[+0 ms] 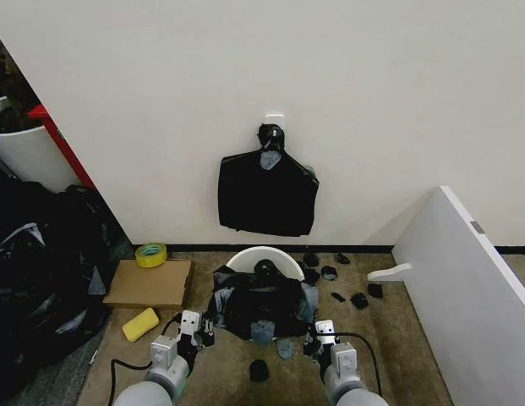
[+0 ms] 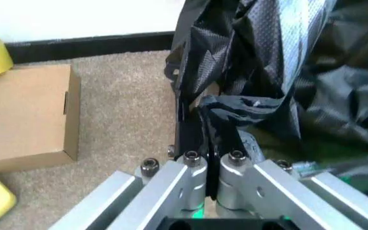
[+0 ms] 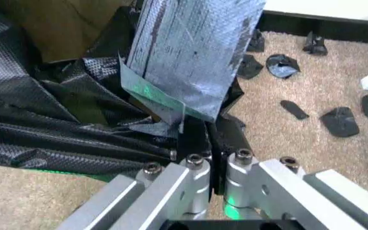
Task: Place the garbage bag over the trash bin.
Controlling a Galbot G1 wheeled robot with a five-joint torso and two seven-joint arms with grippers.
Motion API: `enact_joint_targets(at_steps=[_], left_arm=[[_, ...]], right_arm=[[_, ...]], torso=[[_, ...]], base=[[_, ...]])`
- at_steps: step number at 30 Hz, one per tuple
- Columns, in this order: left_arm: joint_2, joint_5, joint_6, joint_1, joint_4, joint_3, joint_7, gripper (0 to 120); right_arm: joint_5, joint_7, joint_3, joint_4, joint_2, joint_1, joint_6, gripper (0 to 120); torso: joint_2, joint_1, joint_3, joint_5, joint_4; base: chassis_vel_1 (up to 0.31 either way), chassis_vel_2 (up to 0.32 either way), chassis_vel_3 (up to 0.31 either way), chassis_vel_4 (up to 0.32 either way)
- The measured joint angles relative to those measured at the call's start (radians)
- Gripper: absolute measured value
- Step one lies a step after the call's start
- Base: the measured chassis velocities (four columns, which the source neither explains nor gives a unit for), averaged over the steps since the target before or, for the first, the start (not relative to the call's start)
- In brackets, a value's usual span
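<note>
Black plastic of the garbage bag [image 1: 260, 306] lies draped over the near side of the trash bin [image 1: 264, 256], which stands on the carpet close to the far wall; the white rim of the bin shows at the far side above the bag.

The left gripper [image 1: 200, 331] is at the near left corner of the bag. In the left wrist view its fingers [image 2: 185, 129] are pressed together with a fold of the black bag [image 2: 280, 81] pinched between them. The right gripper [image 1: 316, 340] is at the near right corner of the bag. In the right wrist view its fingers [image 3: 193, 139] are also closed tightly on an edge of the bag [image 3: 75, 129], and the film rises from them in a grey, shiny flap.

Left of the bin a flat cardboard box [image 1: 150, 283] lies on the carpet, with a roll of yellow tape [image 1: 150, 255] at its far edge and a yellow sponge [image 1: 140, 324] just near of it. Small black scraps [image 1: 358, 299] are scattered on the carpet to the right of the bin. On the wall above the bin hangs a flat bundle of black bags [image 1: 267, 194], knotted at the top. A heap of black sacks [image 1: 38, 271] fills the left side.
</note>
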Motion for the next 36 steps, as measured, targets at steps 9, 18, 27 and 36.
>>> enact_joint_targets(at_steps=[9, 18, 27, 36], left_arm=[[-0.003, 0.090, -0.017, -0.044, 0.081, 0.031, 0.011, 0], [-0.035, 0.105, -0.051, -0.077, 0.133, 0.047, -0.026, 0], [-0.029, 0.080, -0.072, -0.113, 0.177, 0.018, -0.009, 0], [-0.016, 0.068, -0.084, -0.066, 0.122, -0.017, 0.018, 8]], right_arm=[[-0.062, -0.028, -0.002, -0.052, 0.006, 0.016, 0.040, 0], [-0.088, -0.031, -0.004, -0.089, 0.014, 0.034, 0.059, 0], [-0.061, -0.035, -0.008, -0.114, 0.034, 0.046, 0.125, 0], [-0.063, -0.062, 0.000, -0.059, 0.009, -0.007, 0.151, 5]], torso=[[0.000, 0.000, 0.000, 0.0000, 0.0000], [0.000, 0.000, 0.000, 0.0001, 0.0000], [0.000, 0.000, 0.000, 0.0001, 0.0000], [0.000, 0.000, 0.000, -0.0002, 0.0001]], base=[[0.000, 0.000, 0.000, 0.000], [0.000, 0.000, 0.000, 0.000], [0.000, 0.000, 0.000, 0.000], [0.000, 0.000, 0.000, 0.000]])
